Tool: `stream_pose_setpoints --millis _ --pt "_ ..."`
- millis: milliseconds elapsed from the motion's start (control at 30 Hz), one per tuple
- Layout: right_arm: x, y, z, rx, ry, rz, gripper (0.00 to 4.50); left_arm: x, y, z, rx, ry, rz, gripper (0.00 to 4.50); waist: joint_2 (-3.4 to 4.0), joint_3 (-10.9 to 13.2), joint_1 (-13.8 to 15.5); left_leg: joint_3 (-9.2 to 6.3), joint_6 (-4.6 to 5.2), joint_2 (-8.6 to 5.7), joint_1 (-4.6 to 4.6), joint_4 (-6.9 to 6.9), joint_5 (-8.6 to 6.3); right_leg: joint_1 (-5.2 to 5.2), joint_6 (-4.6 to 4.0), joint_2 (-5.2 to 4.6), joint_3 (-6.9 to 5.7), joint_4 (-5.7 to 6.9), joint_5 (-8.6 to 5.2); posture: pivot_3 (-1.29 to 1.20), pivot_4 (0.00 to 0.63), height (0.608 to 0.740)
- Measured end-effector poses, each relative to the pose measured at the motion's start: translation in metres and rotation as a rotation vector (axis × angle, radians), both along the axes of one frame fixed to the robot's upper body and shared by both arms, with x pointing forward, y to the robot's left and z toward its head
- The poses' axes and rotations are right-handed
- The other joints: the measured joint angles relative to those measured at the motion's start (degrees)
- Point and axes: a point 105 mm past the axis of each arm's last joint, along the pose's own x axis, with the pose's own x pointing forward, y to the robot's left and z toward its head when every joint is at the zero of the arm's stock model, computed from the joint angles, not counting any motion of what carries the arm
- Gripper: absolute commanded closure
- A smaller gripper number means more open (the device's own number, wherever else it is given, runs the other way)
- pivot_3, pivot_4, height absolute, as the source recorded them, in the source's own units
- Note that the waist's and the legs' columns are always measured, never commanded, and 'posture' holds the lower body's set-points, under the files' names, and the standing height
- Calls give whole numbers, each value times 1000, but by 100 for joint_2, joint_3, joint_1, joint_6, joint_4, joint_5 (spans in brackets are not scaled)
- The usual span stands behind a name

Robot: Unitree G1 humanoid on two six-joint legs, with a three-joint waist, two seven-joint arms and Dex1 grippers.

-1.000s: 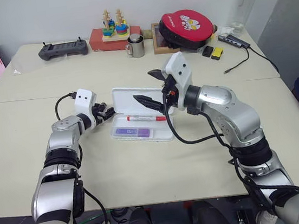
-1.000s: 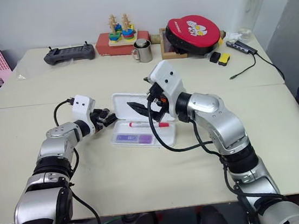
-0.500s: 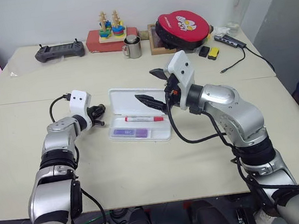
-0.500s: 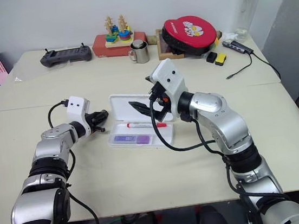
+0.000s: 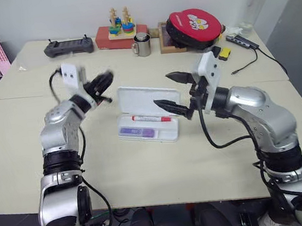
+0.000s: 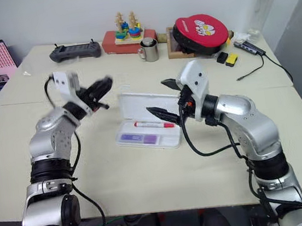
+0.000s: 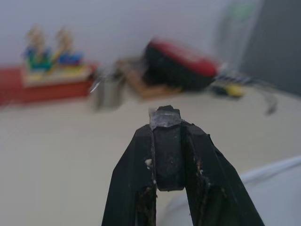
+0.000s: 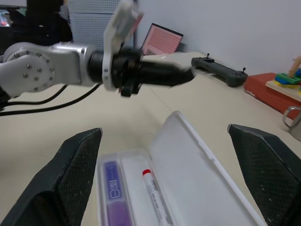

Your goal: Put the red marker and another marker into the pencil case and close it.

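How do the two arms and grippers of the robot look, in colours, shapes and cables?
Both arms have rounded silver metal segments joined by black rings. A white boxy wrist module sits behind the left gripper and the right gripper. Each gripper has two black tapered fingers with textured inner faces. Loose black cables loop along each forearm.

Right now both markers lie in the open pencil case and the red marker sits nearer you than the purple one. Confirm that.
One thing is wrong: the purple marker lies nearer the robot, and the red marker lies behind it, toward the raised lid. Both do lie in the open pencil case, as the left eye view shows.
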Motion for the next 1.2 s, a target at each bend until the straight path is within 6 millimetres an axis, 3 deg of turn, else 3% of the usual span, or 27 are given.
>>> stream_pose_setpoints --millis 33,133,167,367,433,500,800,867,1200 --pt "-1 -5 -2 -1 9 -6 0 -14 -16 -6 50 10 -102 4048 10 -6 -8 2 1 -1 9 0 -1 10 -1 -1 2 -2 -1 0 150 740" --pt "-2 -27 -8 -23 36 -66 0 -48 -57 -50 240 117 -369 4048 18 -2 -15 3 2 2 27 1 0 16 -1 6 5 4 -3 0 150 740" --pt "-2 -33 -11 -32 49 -79 0 -52 -61 -63 309 144 -401 4048 18 -2 -21 2 8 3 29 1 3 16 0 8 7 4 -3 0 150 740" --pt "-8 -47 -29 -103 89 -132 0 -54 -68 -90 473 175 -473 4048 18 -2 -89 3 37 0 37 8 23 26 39 9 15 2 -8 0 150 740" --pt "-10 -47 -38 -111 112 -151 0 -49 -67 -118 595 203 -473 4048 18 -2 -90 5 37 -1 42 10 23 33 40 8 19 1 -8 0 150 740" --pt "-11 -46 -42 -120 117 -161 0 -49 -68 -131 607 237 -496 4048 18 -1 -102 5 37 0 34 10 23 24 40 9 19 1 -8 0 150 740" --pt "-9 -45 -39 -112 98 -205 0 -43 -66 -133 644 203 -518 4048 18 -1 -103 4 37 -1 17 6 22 12 28 9 14 0 -7 0 150 740" --pt "-9 -46 -39 -112 98 -208 0 -41 -64 -136 656 215 -510 3364 18 -1 -103 3 37 -1 17 6 22 11 29 9 13 1 -7 0 150 740" --pt "-8 -46 -40 -109 97 -222 0 -38 -65 -139 663 215 -507 1709 18 -1 -104 2 37 0 17 7 23 12 29 9 13 1 -7 0 150 740"
